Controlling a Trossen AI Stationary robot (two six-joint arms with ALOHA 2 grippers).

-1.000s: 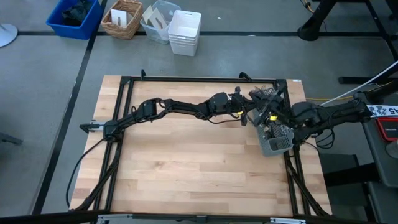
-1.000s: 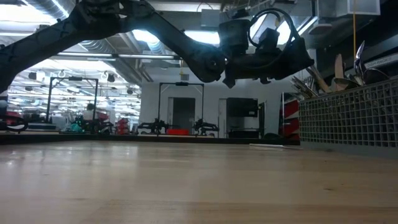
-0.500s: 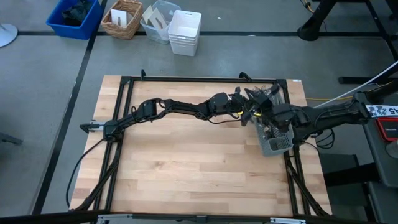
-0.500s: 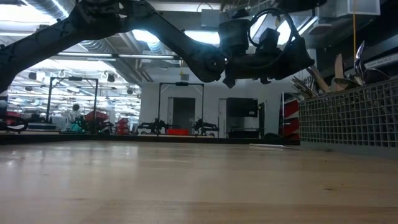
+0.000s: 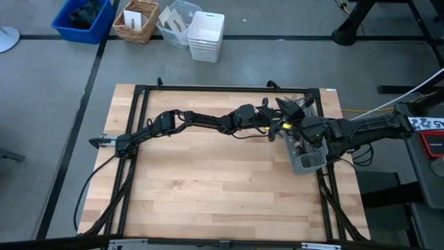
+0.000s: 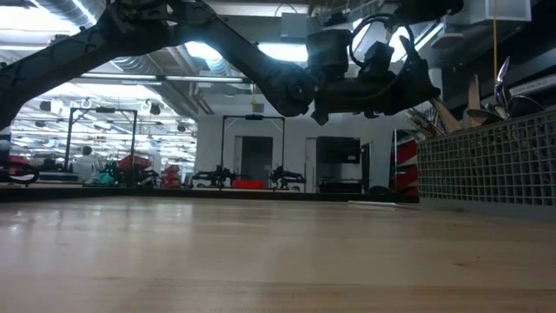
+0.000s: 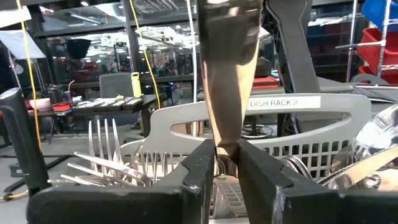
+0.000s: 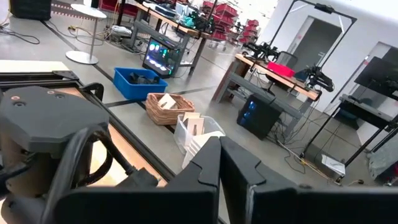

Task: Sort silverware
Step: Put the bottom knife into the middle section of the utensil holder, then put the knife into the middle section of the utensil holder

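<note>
A grey cutlery caddy [image 5: 309, 156] stands at the table's right edge, with forks [image 7: 102, 149] and spoons [image 7: 379, 137] standing in it. My left gripper [image 7: 227, 158] reaches level across the table to the caddy's far left corner [image 5: 274, 121] and is shut on one flat piece of silverware [image 7: 227, 81]. Its top runs out of the left wrist view, so its kind does not show. My right gripper [image 8: 219, 155] is shut with nothing seen between its fingers. It hovers over the caddy [image 5: 286, 111], close above the left wrist. My left gripper pinches the narrow lower end of the silverware piece [image 7: 227, 144] between its two fingers. The fingers come nearly level from the table's left and lie across the piece. The piece stands upright above the fingers, in front of the caddy's handle.
A black frame [image 5: 139, 139] runs around the wooden table top. Beyond the far edge stand a blue bin [image 5: 83, 19], a wicker basket [image 5: 137, 21] and white containers [image 5: 206, 35]. A thin pale thing [image 6: 378, 204] lies on the table. Bare wood [image 5: 222, 187] fills the near half.
My right gripper has come toward the table's left, over the caddy and closer to my left gripper, and has sunk and turned a little. My left arm has kept its place by the caddy.
</note>
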